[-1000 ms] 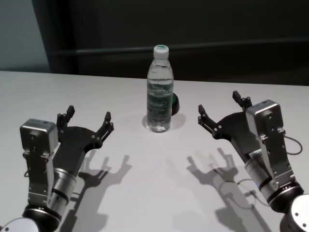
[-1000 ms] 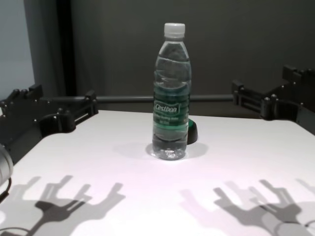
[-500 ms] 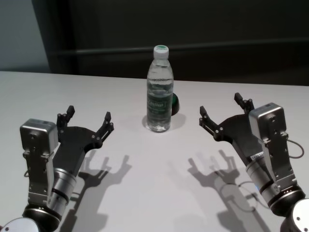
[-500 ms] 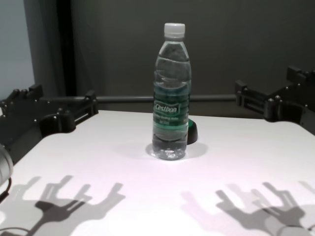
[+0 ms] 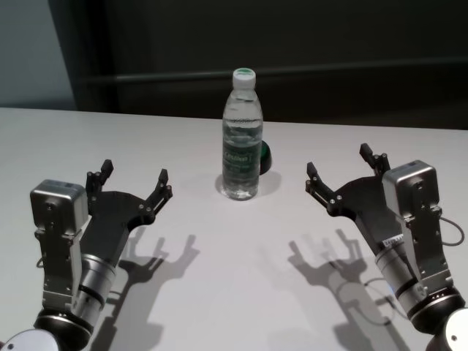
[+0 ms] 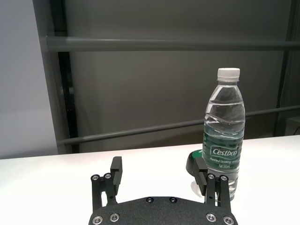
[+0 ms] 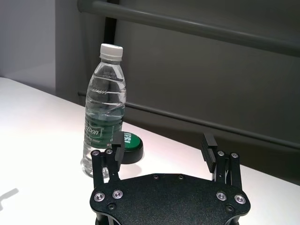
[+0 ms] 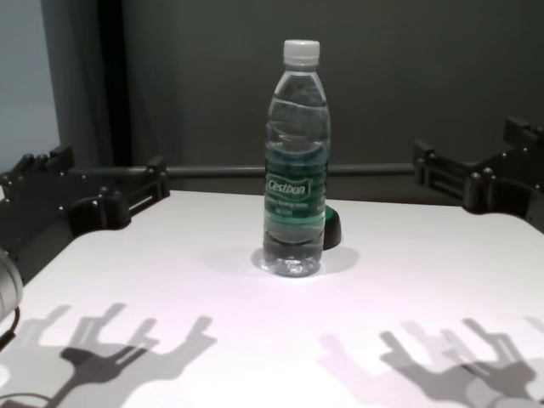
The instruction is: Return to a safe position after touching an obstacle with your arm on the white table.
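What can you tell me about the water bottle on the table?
The bottle is clear ribbed plastic with a white screw cap and a dark green Cestbon label band. It is capped, looks full of water, and stands upright near the middle of the white table. Nothing grips it. A small dark green-topped object sits close behind it; whether they touch is unclear.

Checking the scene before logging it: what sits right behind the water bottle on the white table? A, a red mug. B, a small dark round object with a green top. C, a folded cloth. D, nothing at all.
B: a small dark round object with a green top sits on the table just behind the upright bottle.
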